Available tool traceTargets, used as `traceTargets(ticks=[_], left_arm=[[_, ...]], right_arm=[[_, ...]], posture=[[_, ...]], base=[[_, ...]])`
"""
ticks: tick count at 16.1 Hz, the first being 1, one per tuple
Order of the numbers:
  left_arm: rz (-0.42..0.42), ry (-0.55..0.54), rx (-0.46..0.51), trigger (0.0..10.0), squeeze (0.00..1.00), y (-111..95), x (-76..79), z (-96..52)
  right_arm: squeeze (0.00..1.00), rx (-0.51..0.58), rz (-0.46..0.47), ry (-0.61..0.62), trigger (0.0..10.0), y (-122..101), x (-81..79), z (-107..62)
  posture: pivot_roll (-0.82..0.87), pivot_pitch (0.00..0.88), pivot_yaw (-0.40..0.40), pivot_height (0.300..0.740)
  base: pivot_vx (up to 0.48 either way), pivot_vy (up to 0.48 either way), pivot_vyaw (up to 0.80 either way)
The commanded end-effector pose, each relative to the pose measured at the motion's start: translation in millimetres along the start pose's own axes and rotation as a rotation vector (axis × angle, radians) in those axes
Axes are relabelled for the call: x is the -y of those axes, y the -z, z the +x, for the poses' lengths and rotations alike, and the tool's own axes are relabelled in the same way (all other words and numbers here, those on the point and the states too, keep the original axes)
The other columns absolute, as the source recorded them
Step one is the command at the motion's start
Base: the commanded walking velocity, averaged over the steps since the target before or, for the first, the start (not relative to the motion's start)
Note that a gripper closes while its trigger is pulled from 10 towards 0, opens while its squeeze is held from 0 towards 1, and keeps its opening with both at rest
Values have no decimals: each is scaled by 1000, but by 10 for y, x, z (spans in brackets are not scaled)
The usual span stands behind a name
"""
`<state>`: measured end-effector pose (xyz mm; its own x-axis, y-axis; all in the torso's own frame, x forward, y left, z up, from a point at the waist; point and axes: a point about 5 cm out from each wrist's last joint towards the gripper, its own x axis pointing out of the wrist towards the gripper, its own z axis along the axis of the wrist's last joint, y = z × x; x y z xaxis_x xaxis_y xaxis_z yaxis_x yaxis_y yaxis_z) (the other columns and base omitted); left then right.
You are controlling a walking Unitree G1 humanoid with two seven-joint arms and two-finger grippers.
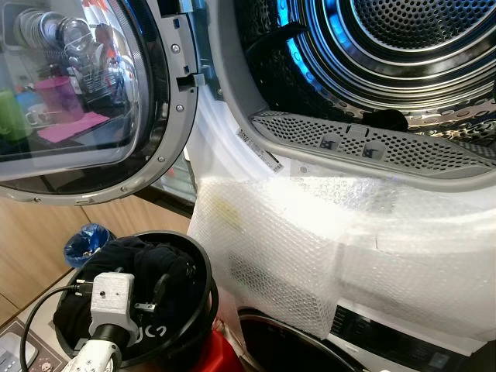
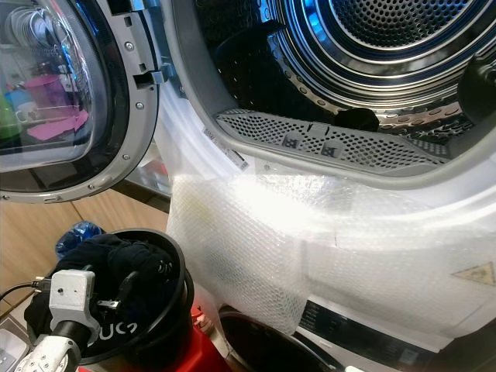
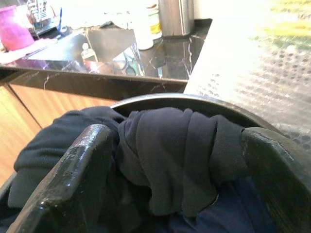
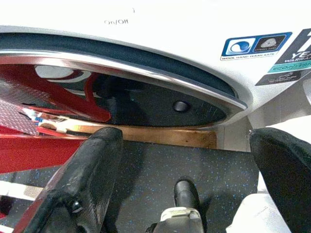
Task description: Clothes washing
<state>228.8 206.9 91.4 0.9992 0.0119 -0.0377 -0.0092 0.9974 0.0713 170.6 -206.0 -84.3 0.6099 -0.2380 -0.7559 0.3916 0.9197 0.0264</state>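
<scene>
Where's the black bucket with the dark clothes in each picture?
Left eye view: the black bucket sits at the bottom left, below the open door.
Right eye view: bottom left again, a bit nearer the edge.
Left wrist view: its rim curves across the middle, with the dark clothes heaped between the left gripper fingers.
Right wrist view: not in it.
Shared landmark: the bubble wrap on the machine front, beside the bucket.
</scene>
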Motion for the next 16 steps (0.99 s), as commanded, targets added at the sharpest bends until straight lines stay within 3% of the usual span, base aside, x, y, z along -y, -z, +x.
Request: traceTargets(ticks=[1,16], left_arm=[[12,1,16,10000,0,-32,-26,-14],[-5,-43,49,10000,0,-95,-44,46]], right_arm=[[0,-21,-21,-18,10000,55,-34,-13],[0,-9,-28,-41,10000,-12,-99,7]], posture=[[108,0,85,740],[118,0,70,740]], base=[[0,0,0],[0,0,0]])
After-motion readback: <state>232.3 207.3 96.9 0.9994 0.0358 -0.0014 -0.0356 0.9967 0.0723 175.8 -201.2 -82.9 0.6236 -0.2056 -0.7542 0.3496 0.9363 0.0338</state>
